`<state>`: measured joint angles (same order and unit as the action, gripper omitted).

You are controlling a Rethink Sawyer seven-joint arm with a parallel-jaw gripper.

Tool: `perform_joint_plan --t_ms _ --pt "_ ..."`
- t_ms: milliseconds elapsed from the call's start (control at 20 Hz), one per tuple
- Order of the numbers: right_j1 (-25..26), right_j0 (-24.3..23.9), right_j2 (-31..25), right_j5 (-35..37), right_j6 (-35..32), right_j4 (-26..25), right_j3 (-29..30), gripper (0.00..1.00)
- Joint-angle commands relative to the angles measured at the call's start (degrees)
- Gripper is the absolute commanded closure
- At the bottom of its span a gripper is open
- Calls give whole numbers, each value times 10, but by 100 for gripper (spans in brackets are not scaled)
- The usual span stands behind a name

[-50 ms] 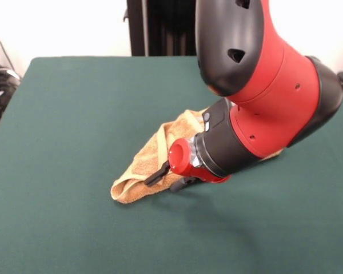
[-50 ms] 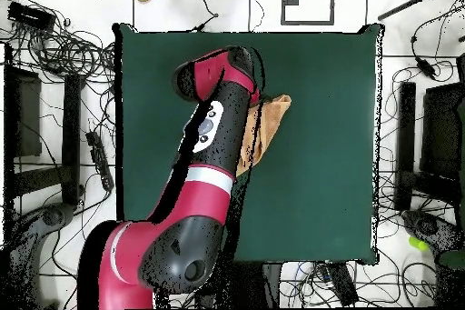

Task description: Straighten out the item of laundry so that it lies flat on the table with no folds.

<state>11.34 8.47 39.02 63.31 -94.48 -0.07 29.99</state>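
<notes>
The orange-tan towel (image 1: 146, 165) lies bunched and folded near the green table's (image 1: 68, 114) middle. At its seven-o'clock edge the gripper (image 1: 170, 176) sits low, fingers spread, seemingly holding nothing. Grasping looks under way; next, pinch an edge and pull outward.

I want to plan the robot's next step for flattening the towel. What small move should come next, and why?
Probably draw the gripper toward the table's open side, away from the arm. The towel lies bunched in a folded wedge, and the fingers rest at its near end, so pulling there might open the folds. Whether they grip the cloth is unclear.
</notes>
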Motion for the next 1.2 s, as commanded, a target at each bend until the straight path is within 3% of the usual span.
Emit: perform_joint_plan --t_ms 50,300,500,1200 --pt "-11 28 -8 69 -78 -20 53 0" --pt "-22 28 -9 82 -67 -21 49 0" --pt "-53 36 -15 74 -58 -28 85 0" --pt "-22 26 -28 4 -97 -55 88 0"
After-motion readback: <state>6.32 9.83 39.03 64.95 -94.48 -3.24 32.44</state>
